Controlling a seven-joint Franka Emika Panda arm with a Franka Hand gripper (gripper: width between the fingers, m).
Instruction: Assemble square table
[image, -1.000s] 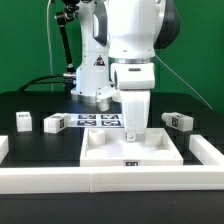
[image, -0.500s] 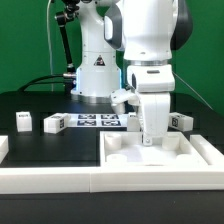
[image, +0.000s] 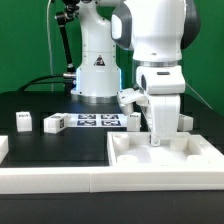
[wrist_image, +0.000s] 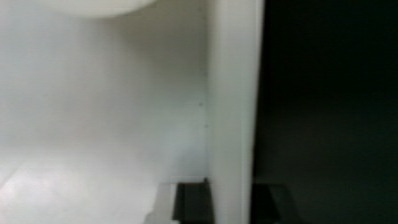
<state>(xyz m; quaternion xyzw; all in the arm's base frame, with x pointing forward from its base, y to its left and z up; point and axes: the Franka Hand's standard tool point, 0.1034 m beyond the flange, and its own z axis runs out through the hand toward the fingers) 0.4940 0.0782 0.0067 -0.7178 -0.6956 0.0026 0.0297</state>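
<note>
1. Both the gripper (image: 157, 138) and the square table top (image: 150, 162) now stand further toward the exterior view's right than a second ago. The top has slid across with the arm.
2. Grip: the jaws are drawn in narrow and pinch the top's far raised rim. In the wrist view you can see one finger on each side of that thin wall.
3. Location: the top lies flat on the black table, just behind the front rail (image: 50, 180), right of centre in the exterior view.
4. Two leg blocks (image: 55, 123) stand well apart from it on the exterior view's left, near the marker board (image: 98, 121).
5. Handling, as a judgement:
   - Expect stiff, light, smooth plastic that slides easily.
   - It may pivot around a single pinch point.
   - Hold it by the rim near mid-side and keep it flat.
   - Watch that the thin wall does not slip from the pads.
</note>
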